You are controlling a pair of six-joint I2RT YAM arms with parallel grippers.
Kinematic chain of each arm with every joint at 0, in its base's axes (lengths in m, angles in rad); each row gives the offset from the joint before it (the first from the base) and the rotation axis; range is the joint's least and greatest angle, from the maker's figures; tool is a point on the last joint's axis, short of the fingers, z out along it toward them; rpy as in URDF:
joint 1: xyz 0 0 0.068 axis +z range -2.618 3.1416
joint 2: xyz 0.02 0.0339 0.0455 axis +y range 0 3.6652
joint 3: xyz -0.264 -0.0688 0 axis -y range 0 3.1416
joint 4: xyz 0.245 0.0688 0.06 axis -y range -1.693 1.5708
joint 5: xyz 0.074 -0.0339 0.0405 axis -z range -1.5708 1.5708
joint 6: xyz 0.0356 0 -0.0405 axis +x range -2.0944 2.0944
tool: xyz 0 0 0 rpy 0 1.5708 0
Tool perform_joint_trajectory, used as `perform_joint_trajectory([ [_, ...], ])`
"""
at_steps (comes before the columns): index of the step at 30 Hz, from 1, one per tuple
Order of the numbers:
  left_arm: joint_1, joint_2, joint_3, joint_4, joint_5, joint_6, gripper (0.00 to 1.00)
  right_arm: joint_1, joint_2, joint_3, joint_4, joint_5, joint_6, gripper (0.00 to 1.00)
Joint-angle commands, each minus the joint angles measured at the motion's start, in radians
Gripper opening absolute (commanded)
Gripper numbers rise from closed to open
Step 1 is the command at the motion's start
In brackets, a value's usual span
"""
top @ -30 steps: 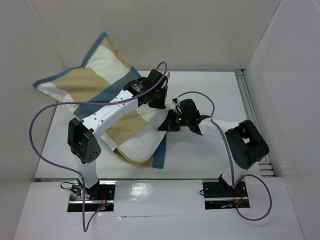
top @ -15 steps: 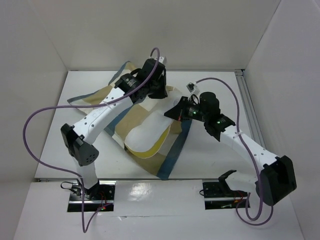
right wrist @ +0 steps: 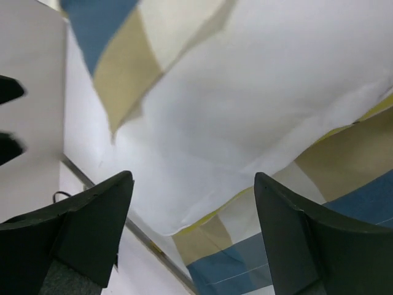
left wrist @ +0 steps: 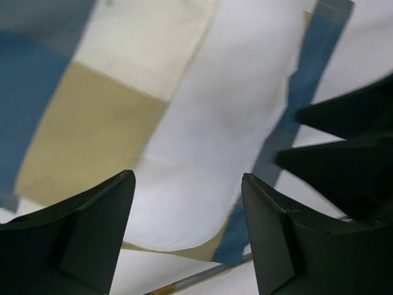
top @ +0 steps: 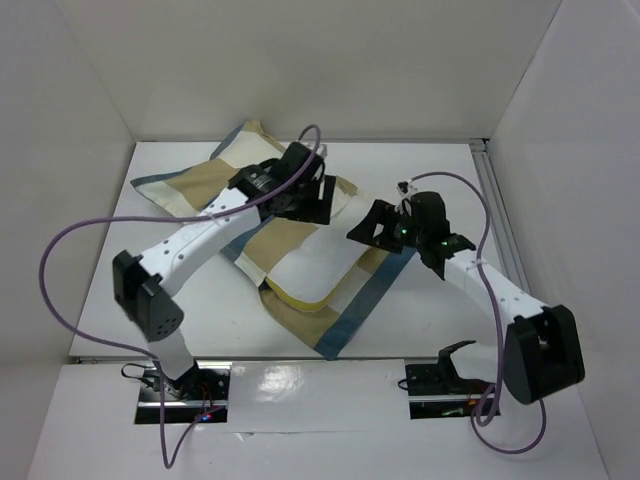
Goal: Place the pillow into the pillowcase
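The pillowcase (top: 190, 185), in blue, tan and cream blocks, lies flat across the table from back left to front centre. The white pillow (top: 312, 270) with its yellow band sits partly inside it, its near end showing out of the mouth. My left gripper (top: 310, 205) hovers open over the pillowcase's middle, and its wrist view has the white pillow (left wrist: 227, 123) below bare jaws (left wrist: 187, 227). My right gripper (top: 362, 230) is open just right of the mouth, with the pillow (right wrist: 245, 110) and its yellow edge below its empty jaws (right wrist: 193, 227).
White walls close in the table (top: 440, 310) at the back, left and right. A metal rail (top: 497, 200) runs along the right edge. Purple cables (top: 60, 260) loop off both arms. The right gripper's dark body (left wrist: 344, 153) shows close beside the left one.
Both grippers were shut on the pillowcase's cloth and have opened and let it go. The pillowcase and pillow have settled flat on the table, and the right arm has swung outward.
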Motion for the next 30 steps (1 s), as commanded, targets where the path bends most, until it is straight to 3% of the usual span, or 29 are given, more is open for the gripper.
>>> perform_joint_trajectory([
  [1,0.009,-0.123,-0.185,0.029,-0.145,0.038,0.82,-0.011,-0.101,-0.037,-0.028,-0.025,0.019,0.9],
  [6,-0.022,-0.172,-0.376,0.064,-0.3,0.036,0.83,-0.011,-0.112,-0.11,-0.008,-0.035,0.078,0.92],
  [12,-0.022,-0.145,-0.482,0.066,-0.319,0.013,0.83,-0.011,-0.112,-0.155,0.066,-0.086,0.122,0.96],
  [16,0.014,-0.09,-0.47,0.066,-0.319,-0.01,0.82,0.045,-0.094,-0.155,0.066,-0.055,0.133,0.97],
  [22,0.054,-0.021,-0.424,0.057,-0.329,-0.004,0.71,0.199,0.001,-0.132,0.171,-0.039,0.196,0.98],
  [25,0.073,-0.01,-0.412,0.025,-0.329,-0.013,0.64,0.268,0.058,-0.085,0.141,0.02,0.184,0.98],
  [30,0.102,-0.069,-0.424,0.015,-0.314,-0.013,0.53,0.306,0.125,-0.075,0.162,0.031,0.174,0.97],
])
